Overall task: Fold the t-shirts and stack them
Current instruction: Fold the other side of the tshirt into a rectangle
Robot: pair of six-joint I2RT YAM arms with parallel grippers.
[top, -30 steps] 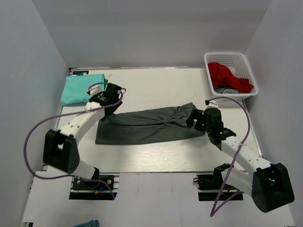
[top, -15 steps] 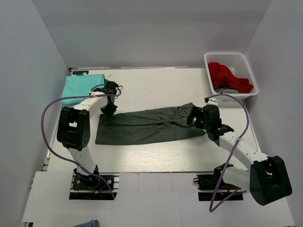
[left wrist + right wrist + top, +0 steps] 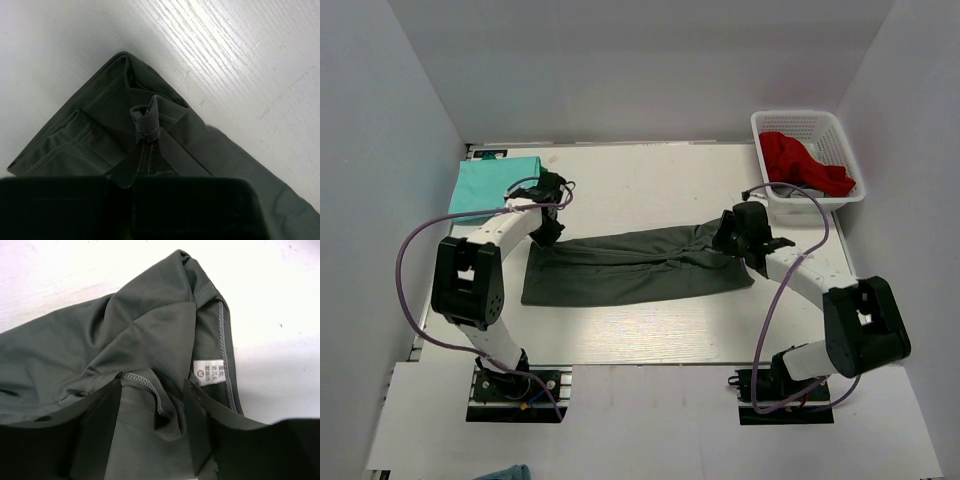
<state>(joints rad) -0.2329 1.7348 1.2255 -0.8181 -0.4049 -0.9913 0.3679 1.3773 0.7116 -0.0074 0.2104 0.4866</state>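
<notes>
**A:** Top external view, starting at the left: what lies there?

**B:** A mint-turquoise t-shirt (image 3: 480, 187), folded flat at the far left corner of the table (image 3: 650, 180). Near its right edge, the left gripper (image 3: 548, 230) is down on the far left corner of the dark grey t-shirt (image 3: 630, 268).

**A:** How do its jaws stand?

**B:** Pressed together. The left wrist view shows a puckered tuft of grey cloth running in between the fingers (image 3: 65, 205), so it is pinching that corner.

**A:** And the grey shirt itself?

**B:** It is folded into a long band that lies across the middle of the table from left to right, with creases along its length.

**A:** What about the right end?

**B:** The right gripper (image 3: 732, 238) sits on it. In the right wrist view its fingers (image 3: 95, 435) stand apart, one on each side of a raised fold with a stitched hem. A white care label (image 3: 208, 372) shows just beside the right-hand finger.

**A:** Is it gripping?

**B:** The jaws are spread, with cloth between them but not squeezed.

**A:** And further right?

**B:** A white basket (image 3: 800, 114) stands at the far right corner, holding a red cloth (image 3: 800, 160).
</notes>
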